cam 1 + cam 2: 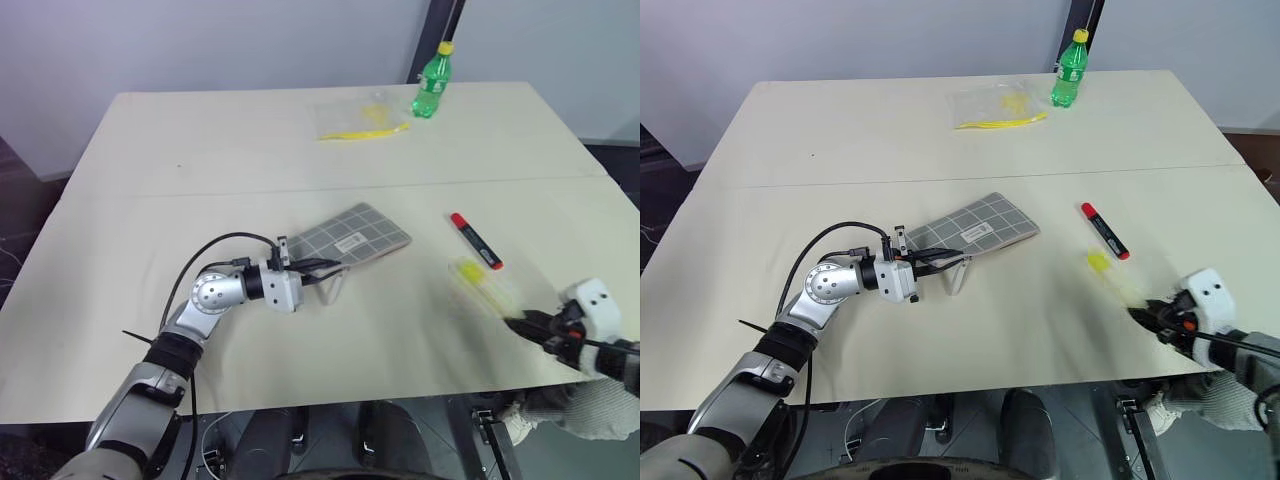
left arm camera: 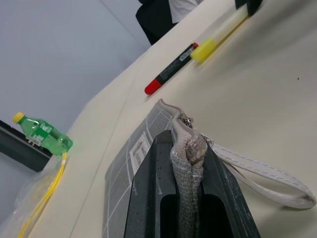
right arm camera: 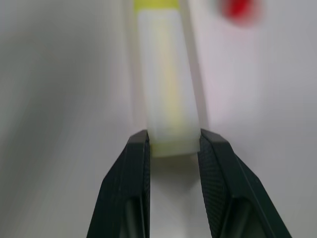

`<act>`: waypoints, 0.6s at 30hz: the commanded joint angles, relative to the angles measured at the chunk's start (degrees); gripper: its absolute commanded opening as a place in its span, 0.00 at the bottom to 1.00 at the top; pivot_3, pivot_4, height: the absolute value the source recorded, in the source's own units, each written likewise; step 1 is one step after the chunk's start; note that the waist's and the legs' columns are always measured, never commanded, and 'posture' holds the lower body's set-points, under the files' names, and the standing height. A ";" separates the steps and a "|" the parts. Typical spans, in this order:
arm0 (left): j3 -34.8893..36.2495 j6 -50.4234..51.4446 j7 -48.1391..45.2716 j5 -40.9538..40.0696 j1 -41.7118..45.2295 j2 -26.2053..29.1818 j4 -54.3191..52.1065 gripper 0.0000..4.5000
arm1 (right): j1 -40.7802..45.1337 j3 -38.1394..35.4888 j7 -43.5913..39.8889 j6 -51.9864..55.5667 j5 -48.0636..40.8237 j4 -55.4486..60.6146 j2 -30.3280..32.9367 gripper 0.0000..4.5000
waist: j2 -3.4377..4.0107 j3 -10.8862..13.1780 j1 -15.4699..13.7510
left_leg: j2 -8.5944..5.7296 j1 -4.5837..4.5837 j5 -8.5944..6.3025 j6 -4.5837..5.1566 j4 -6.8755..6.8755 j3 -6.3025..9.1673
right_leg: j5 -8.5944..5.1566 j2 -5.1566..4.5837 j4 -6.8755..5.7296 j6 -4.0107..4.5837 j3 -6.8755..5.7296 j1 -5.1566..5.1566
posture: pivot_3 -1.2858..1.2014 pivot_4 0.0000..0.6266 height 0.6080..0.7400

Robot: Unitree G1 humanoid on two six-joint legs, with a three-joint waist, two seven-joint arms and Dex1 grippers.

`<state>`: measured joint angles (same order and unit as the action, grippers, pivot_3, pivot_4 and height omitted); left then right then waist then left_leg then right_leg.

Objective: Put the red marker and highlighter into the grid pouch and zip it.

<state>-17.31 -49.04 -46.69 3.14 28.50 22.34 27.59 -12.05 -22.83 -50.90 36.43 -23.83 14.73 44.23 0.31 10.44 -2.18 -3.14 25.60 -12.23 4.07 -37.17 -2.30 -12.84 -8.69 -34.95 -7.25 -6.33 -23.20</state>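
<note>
Head view: the left gripper (image 1: 318,268) is clamped on the pouch (image 1: 362,234) at mid table. The marker (image 1: 475,240) lies toward the right edge, the highlighter (image 1: 480,283) just nearer the front edge, blurry.

Left wrist view: its fingers (image 2: 148,198) pinch the pouch's zipper end.

Right wrist view: the right gripper (image 3: 173,148) squeezes the highlighter's tail. I'd grip further up before lifting. Its cap is cut off.
</note>
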 commanded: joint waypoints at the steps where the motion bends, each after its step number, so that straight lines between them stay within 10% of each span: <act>1: 0.47 0.60 0.26 -1.96 0.11 -0.19 -2.05 0.00 | 3.81 2.95 2.19 0.91 -1.72 5.46 -1.16 0.17 | 0.01 0.00 -0.10 | 0.00 0.01 0.00 0.00 0.00 0.00 | 0.00 0.00 0.00 0.00 -0.01 -0.02 | 0.52 0.24 1.00; 10: 0.39 2.47 0.80 -2.29 -0.30 -1.09 -4.20 0.00 | 12.01 12.80 7.54 5.96 -2.11 10.05 -3.73 0.17 | -0.03 0.02 -0.31 | -0.03 0.14 0.00 0.01 -0.02 0.00 | 0.01 -0.03 0.03 0.01 -0.04 -0.09 | 0.52 0.24 1.00; 18: 0.94 3.31 1.68 -1.92 -0.73 -0.82 -4.60 0.00 | 8.01 5.64 2.90 4.20 -5.11 8.43 -0.04 0.17 | -0.03 0.02 -0.42 | -0.05 0.13 0.00 0.01 -0.04 0.00 | 0.02 0.00 0.02 0.01 -0.09 -0.08 | 0.52 0.24 1.00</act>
<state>-17.18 -45.47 -45.88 1.80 27.69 21.49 25.02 -3.62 -13.86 -45.97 42.09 -27.55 23.01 42.99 0.28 10.46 -2.59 -3.19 25.73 -12.24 4.09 -37.22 -2.31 -12.82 -8.69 -34.93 -7.24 -6.42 -23.26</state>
